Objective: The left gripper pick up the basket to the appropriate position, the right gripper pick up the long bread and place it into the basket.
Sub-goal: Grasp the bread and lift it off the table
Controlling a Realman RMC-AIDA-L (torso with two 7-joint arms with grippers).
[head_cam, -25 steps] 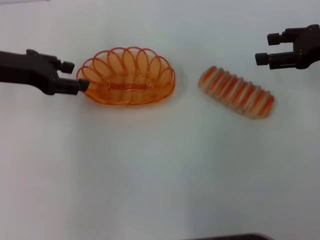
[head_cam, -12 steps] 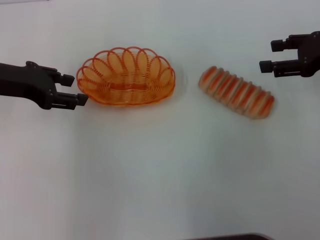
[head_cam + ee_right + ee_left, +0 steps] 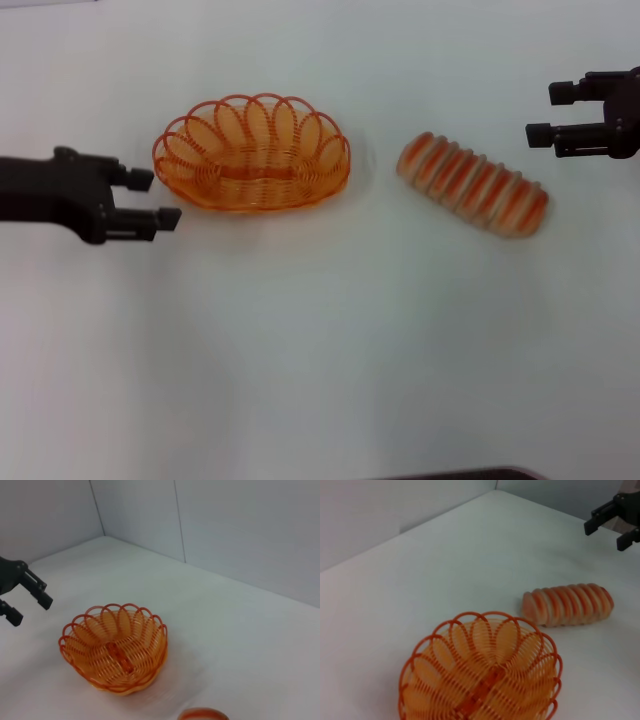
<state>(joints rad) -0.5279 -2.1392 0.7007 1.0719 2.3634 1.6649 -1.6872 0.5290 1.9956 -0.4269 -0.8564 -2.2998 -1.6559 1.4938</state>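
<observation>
The orange wire basket (image 3: 250, 160) stands empty on the white table, left of centre in the head view. My left gripper (image 3: 160, 199) is open and holds nothing; it hangs just off the basket's left end, a little nearer to me, without touching the rim. The long bread (image 3: 472, 184) lies slantwise to the right of the basket. Beyond the bread's right end, my right gripper (image 3: 543, 114) is open and empty, apart from the loaf. The left wrist view shows the basket (image 3: 480, 675), the bread (image 3: 567, 605) and the right gripper (image 3: 610, 522). The right wrist view shows the basket (image 3: 114, 652) and the left gripper (image 3: 25, 597).
The white table (image 3: 320, 340) runs on toward me from both objects. Grey walls (image 3: 225, 525) close the table's far sides and meet in a corner. A dark edge (image 3: 460, 474) shows at the bottom of the head view.
My left gripper has drawn back from the basket's left rim, toward me, and no longer touches it. My right gripper has drifted a little to the right. Basket and bread have stayed put.
</observation>
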